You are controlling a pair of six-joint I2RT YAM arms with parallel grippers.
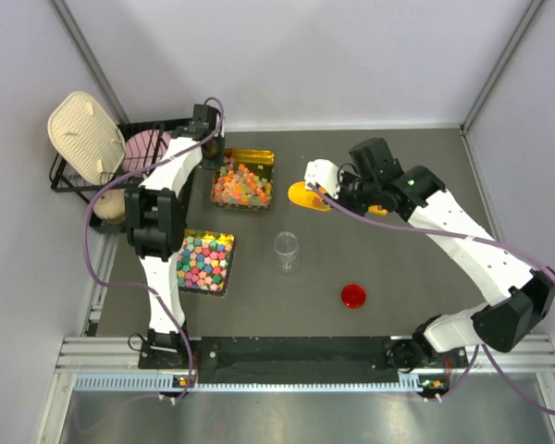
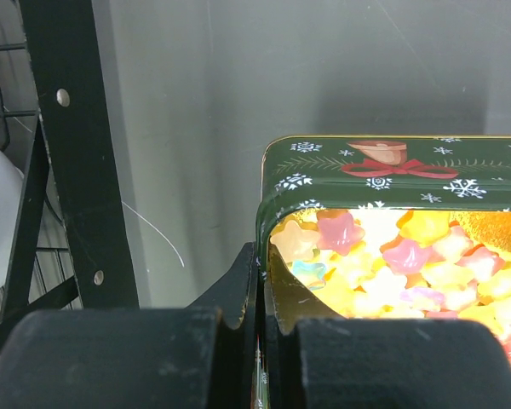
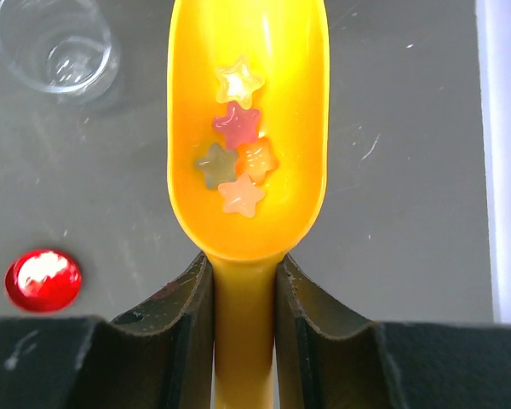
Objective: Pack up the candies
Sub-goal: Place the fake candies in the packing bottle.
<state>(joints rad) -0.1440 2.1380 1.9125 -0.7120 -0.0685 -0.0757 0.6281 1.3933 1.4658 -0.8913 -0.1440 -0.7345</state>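
Five small star-shaped candies (image 3: 237,125), pale yellow, pink, green and orange, lie in the bowl of the yellow plastic scoop (image 3: 247,43), whose handle the right tool (image 3: 244,281) clenches. The scoop's long axis runs straight out from that tool. The clear glass jar (image 3: 55,47) stands near, left of the tip, not beneath it. The left tool (image 2: 260,285) is clamped on the wall of the green Christmas-patterned tin (image 2: 392,170) holding the rest.

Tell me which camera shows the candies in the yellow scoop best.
Right wrist: five star candies lie plainly in the scoop bowl. From the top, the scoop is small and its candies cannot be made out. Left wrist shows only the tin, no scoop.
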